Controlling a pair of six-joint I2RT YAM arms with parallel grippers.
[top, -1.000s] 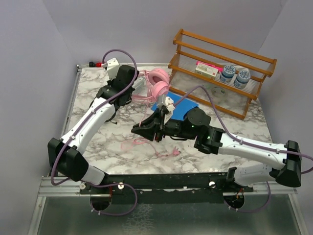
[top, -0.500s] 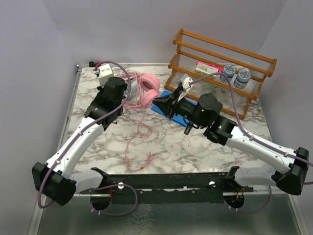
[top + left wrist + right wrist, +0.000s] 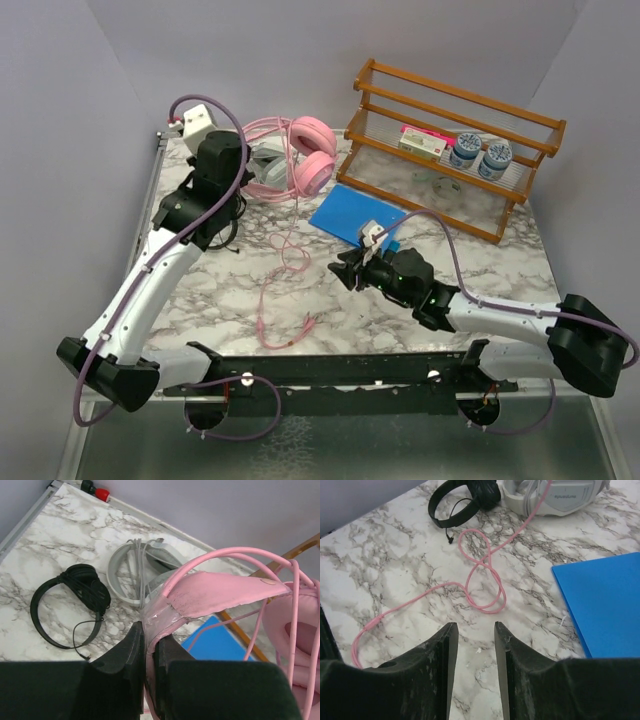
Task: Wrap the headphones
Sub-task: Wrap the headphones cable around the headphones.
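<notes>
Your left claw (image 3: 149, 645) is clamped on the headband of the pink over-ear headphones (image 3: 225, 592), raised above the marble desk (image 3: 60, 535), but some of their pink cable (image 3: 485, 562) trails unwound just ahead of your half-open, empty right claw (image 3: 473, 630), so the wrapping looks only partly done.

White-grey marbled table (image 3: 215, 295) between plain lavender walls (image 3: 300, 60), wooden rack (image 3: 460, 95) at back right.

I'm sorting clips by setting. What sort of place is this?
Probably a robot lab test cell, not a home: plain grey walls box in a marble-patterned table, left arm and right arm bolted to a metal rail.
</notes>
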